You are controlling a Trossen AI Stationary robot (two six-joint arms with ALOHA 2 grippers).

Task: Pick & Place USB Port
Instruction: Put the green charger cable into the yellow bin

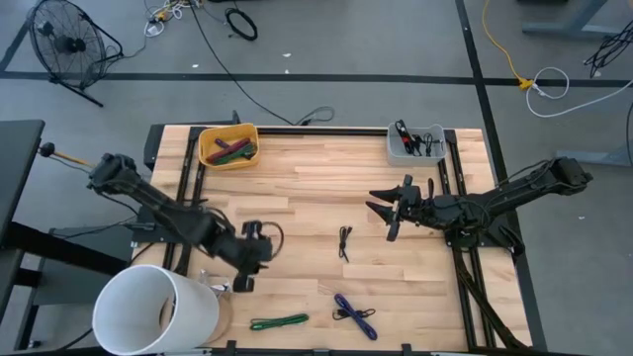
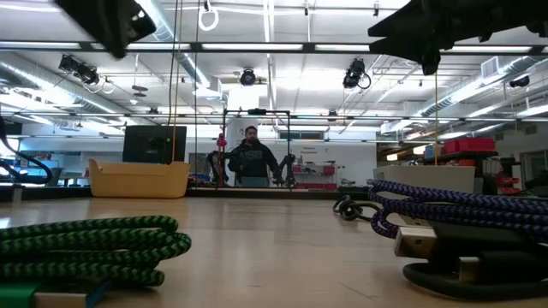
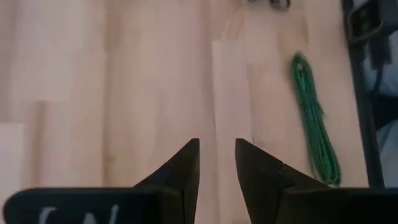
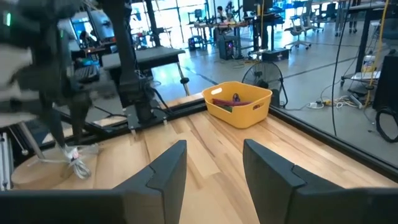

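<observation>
The black USB cable (image 1: pixel 343 240) lay mid-table, between the two grippers and touching neither. The right gripper (image 1: pixel 388 208) hovered just to its right with fingers spread. The left gripper (image 1: pixel 245 272) hung further left, fingers slightly parted and holding nothing.

text: none legible | left wrist mount (image 3: pixel 81 208): pale marks at the frame's edge, cut off, unreadable | far room signs and screens (image 2: pixel 154 143): too small to read | cables, bins: no readable labels

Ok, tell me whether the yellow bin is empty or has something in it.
Not empty. The yellow bin holds a few red and green cables, seen from overhead.
</observation>
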